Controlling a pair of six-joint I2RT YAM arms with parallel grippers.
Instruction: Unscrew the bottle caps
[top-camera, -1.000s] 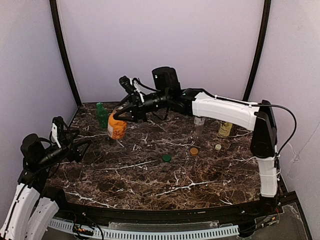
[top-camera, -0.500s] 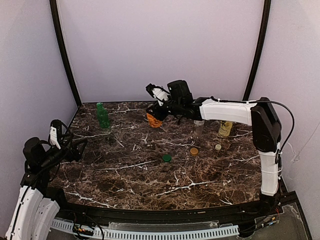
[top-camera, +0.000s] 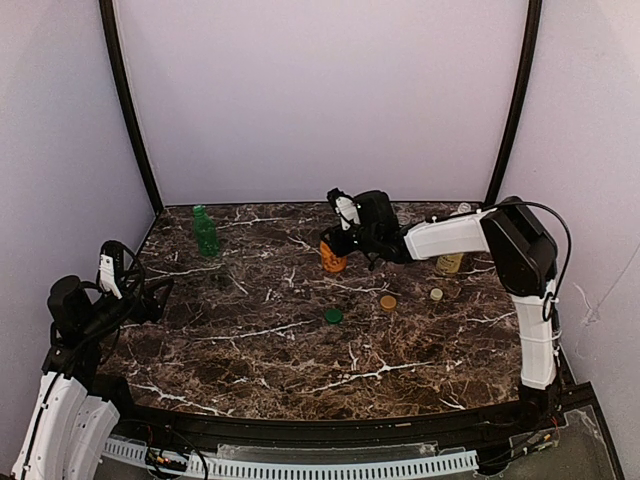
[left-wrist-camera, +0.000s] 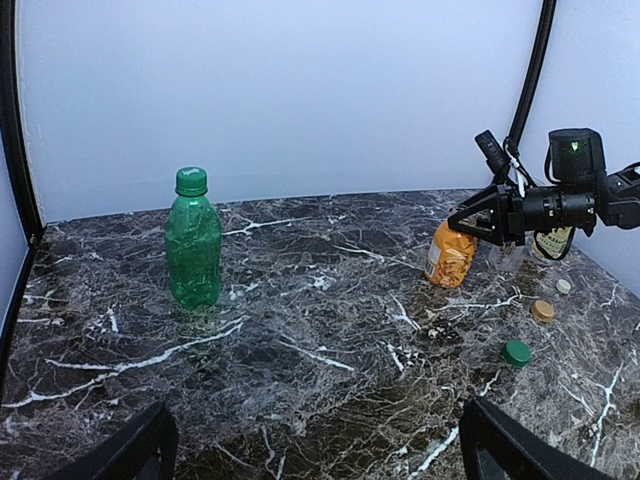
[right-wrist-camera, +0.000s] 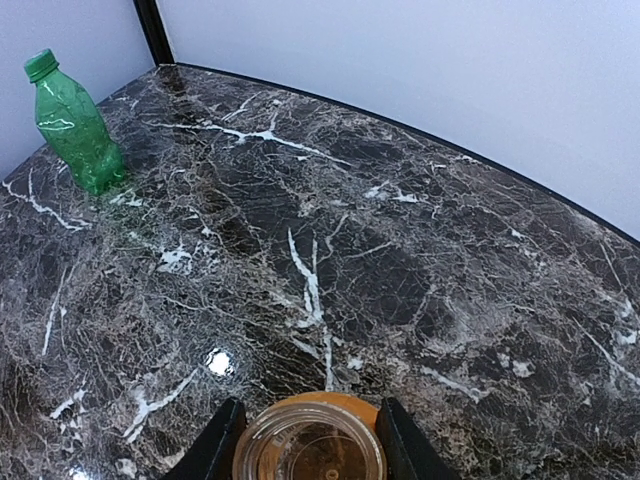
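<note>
Three caps are off, right jaws grip the open orange bottle, left jaws gape empty, only the green bottle at 10 o'clock is left capped.

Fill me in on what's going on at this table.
The right gripper is clamped on the neck of the orange juice bottle, whose mouth is open, cap off. Three loose caps lie on the table: a green cap, a golden-brown cap and a cream-white cap. The green bottle has its cap on. The left gripper is open, holding nothing.
</note>
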